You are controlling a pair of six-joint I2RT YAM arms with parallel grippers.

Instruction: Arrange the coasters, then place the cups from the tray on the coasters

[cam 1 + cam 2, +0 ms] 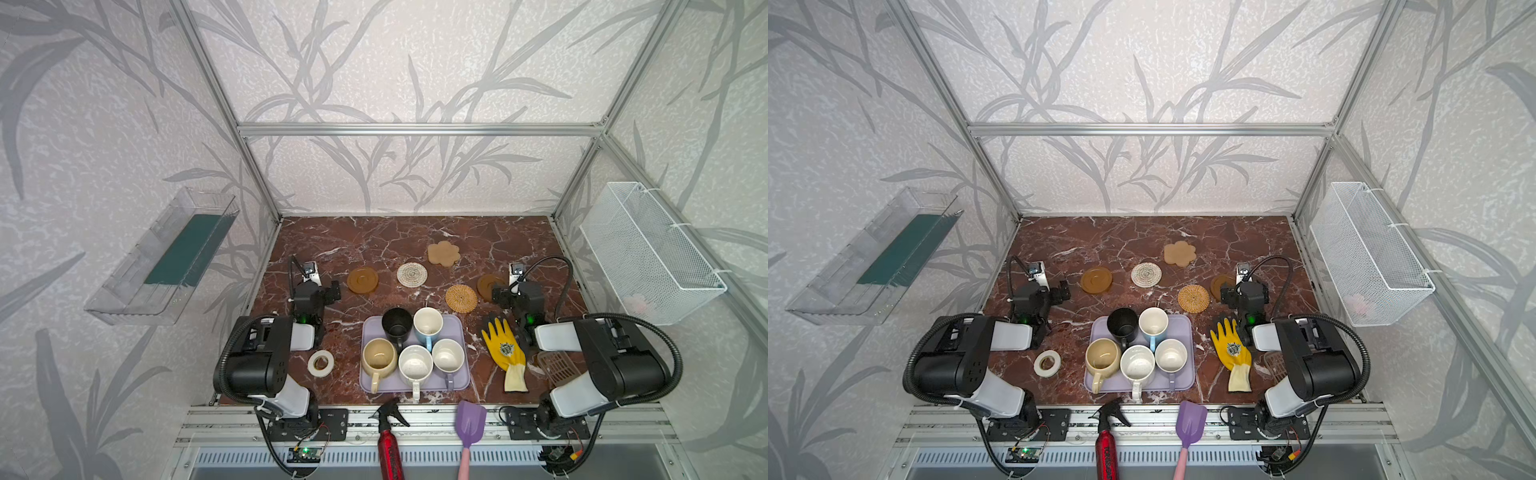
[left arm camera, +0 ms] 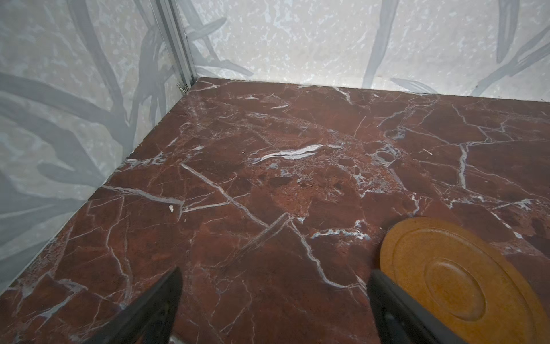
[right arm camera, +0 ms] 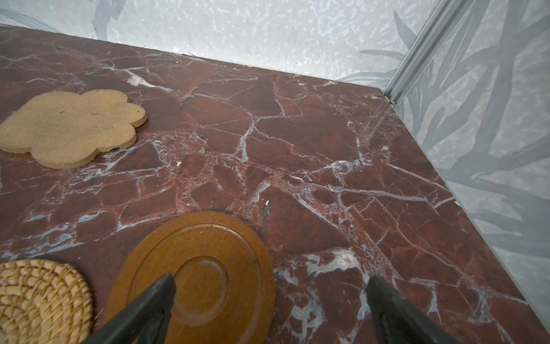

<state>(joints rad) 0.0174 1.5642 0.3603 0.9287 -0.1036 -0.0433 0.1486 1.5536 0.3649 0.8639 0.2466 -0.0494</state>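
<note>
Five coasters lie on the marble beyond the tray: an amber disc (image 1: 363, 280), a whitish woven round (image 1: 412, 274), a tan flower (image 1: 444, 253), a golden rattan round (image 1: 461, 298) and a second amber disc (image 1: 486, 286). The lavender tray (image 1: 461, 374) holds the cups: black (image 1: 397, 323), light blue (image 1: 428, 322), beige (image 1: 379, 358), white speckled (image 1: 415, 365) and lavender-grey (image 1: 448, 355). My left gripper (image 2: 275, 274) is open and empty over bare marble, beside the left amber disc (image 2: 455, 277). My right gripper (image 3: 272, 280) is open, one finger over the right amber disc (image 3: 205, 268).
A white tape roll (image 1: 320, 363) lies left of the tray. A yellow glove (image 1: 503, 349) and a brown perforated basket (image 1: 559, 368) lie to its right. A red spray bottle (image 1: 390, 444) and a purple scoop (image 1: 470, 419) rest on the front rail.
</note>
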